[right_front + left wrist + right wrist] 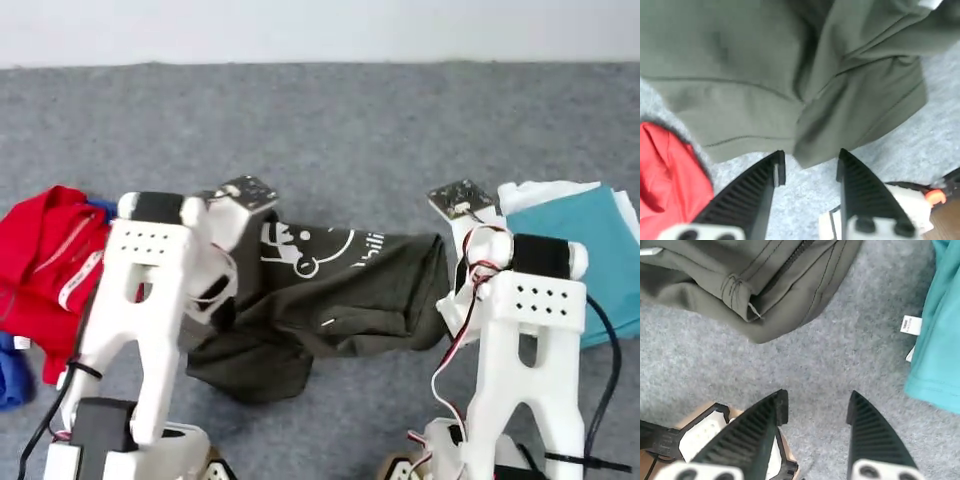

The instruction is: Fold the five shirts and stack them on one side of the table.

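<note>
The left gripper is nearest, its jaws apart and empty over the hem of the olive shirt. The right gripper, also parted and empty, is above bare mat beside the shirt's other edge. The shirt lies crumpled mid-table between the arms. It would be best to pinch both edges and pull it flat before folding. A red shirt lies to the left and a teal shirt to the right, with a pale wall behind.

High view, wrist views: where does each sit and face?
High view: fixed above the table, looking down; left arm and right arm show.
Left wrist view: on left arm, facing olive shirt, red shirt; own open jaws.
Right wrist view: on right arm, facing olive shirt, teal shirt; own open jaws.
All three share the olive shirt.
</note>
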Controlling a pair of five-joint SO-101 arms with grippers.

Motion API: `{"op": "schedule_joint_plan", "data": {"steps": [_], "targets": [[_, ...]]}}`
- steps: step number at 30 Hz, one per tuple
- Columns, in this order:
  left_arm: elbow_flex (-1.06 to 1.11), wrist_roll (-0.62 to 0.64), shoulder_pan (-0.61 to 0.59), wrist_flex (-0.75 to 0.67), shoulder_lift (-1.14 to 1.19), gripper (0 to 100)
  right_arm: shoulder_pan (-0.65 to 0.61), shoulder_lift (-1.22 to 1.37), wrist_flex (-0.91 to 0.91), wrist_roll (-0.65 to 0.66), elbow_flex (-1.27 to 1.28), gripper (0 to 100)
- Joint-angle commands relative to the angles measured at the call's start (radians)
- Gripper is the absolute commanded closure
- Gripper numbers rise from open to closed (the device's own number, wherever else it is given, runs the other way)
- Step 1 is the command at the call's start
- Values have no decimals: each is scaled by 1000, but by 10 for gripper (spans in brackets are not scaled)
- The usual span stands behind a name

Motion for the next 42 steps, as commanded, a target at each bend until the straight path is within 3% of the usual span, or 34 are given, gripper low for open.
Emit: {"op": "schedule_joint_plan", "data": {"steps": [1,7,15,20,29,34,42], "targets": [[-8,-61,-109,28,-35,827,-7,-27,18,5,-38,801],[38,-172,-264,23,-29,827,-7,-27,16,5,-38,801],[-28,-219,-479,-23,-26,825,-7,-27,16,5,-38,801],[77,-249,-480,-40,-25,826,-12,-27,-15,5,-18,801],[196,-219,-407,-273,-25,826,-124,-25,-110,5,97,801],[200,-121,-336,-422,-25,824,-127,-18,-127,5,97,801],[369,-121,-299,-614,-23,824,-120,-18,-119,5,97,801]]}}
